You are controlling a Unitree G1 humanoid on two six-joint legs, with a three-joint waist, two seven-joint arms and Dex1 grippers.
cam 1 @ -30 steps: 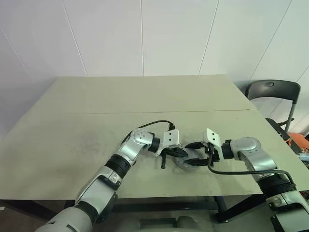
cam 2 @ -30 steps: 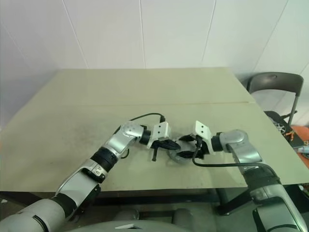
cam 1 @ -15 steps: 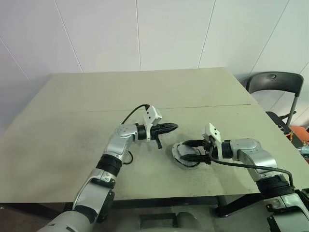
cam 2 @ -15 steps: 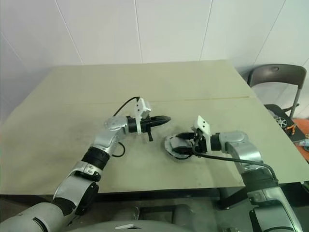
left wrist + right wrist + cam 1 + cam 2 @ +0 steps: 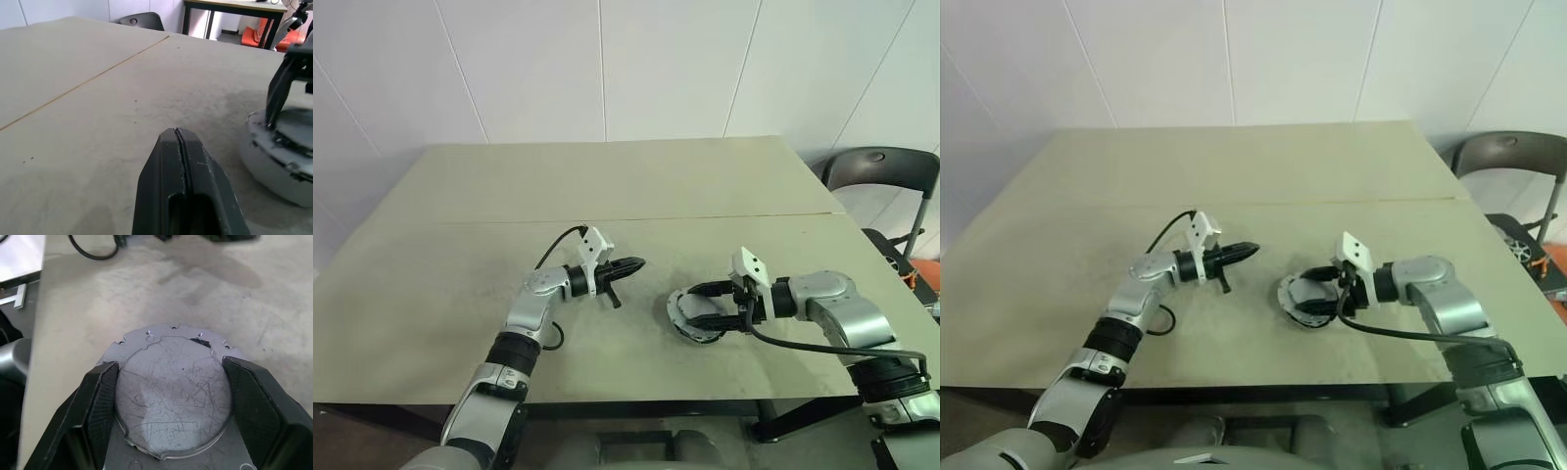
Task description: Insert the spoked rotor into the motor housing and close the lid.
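Right gripper (image 5: 166,431) is straddling the motor housing (image 5: 693,315) at lower right of centre in the head views, fingers (image 5: 100,401) spread wide against the raised round lid (image 5: 171,396), probably steadying it for seating. Spoked rotor: not discernible, presumably already under the lid. Left gripper (image 5: 628,264), fingers pressed together and holding nothing, is hovering at frame centre, apart from the housing. Table (image 5: 607,186) is extending beyond.
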